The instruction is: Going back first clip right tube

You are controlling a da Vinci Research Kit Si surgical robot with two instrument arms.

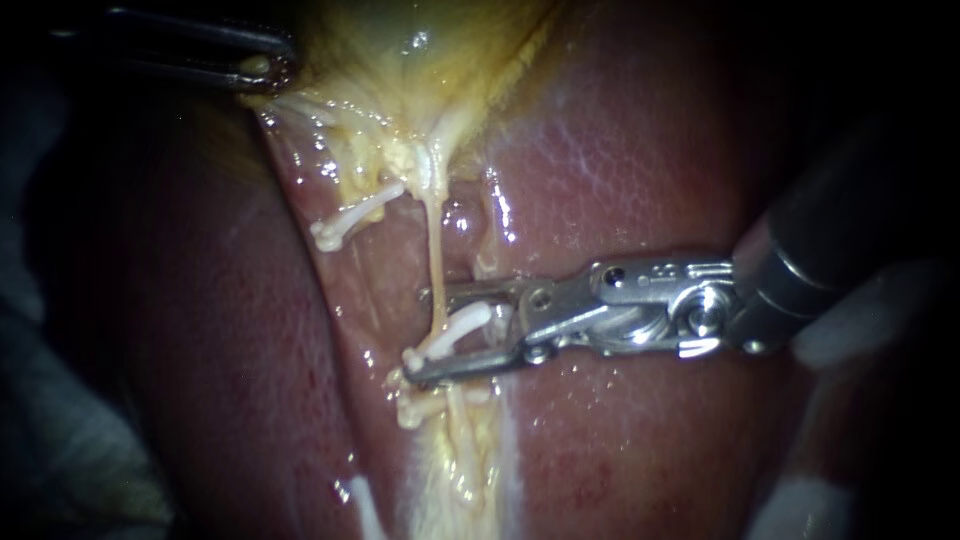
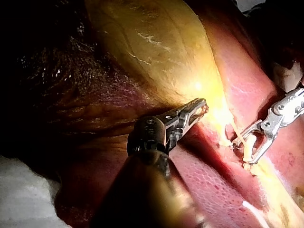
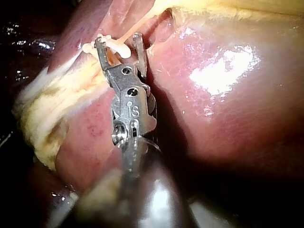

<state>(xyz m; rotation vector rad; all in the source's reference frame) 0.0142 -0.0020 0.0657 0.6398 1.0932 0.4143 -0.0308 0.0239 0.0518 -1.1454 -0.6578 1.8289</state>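
while my left instrument (image 1: 258, 68) comes in along the upper left of the endoscope view, its pincer is clamped on the yellow edge of the gallbladder (image 1: 420, 50), with a small fold of it between the two jaws. the left wrist view shows the same hold on the pale yellow wall. below the gallbladder, strands of yellow tissue run down a groove in the liver (image 1: 650, 150). toward the left of that groove a white clip, the left clip (image 1: 350, 220), sits slanted across a short strand, well apart from both instruments. just right of it the right tube (image 1: 432, 240) hangs as a thin pale cord from the gallbladder's lower end. low on this tube sits the first clip (image 1: 458, 328), white and tilted, closed around the cord. my right instrument (image 1: 428, 333) enters from the right, its shaft lying over the liver. its pincer stands apart, one jaw above the first clip and one below, so that clip and tube lie in the gap between them. the right wrist view shows the same: the jaws spread, the white clip crossing between their tips.
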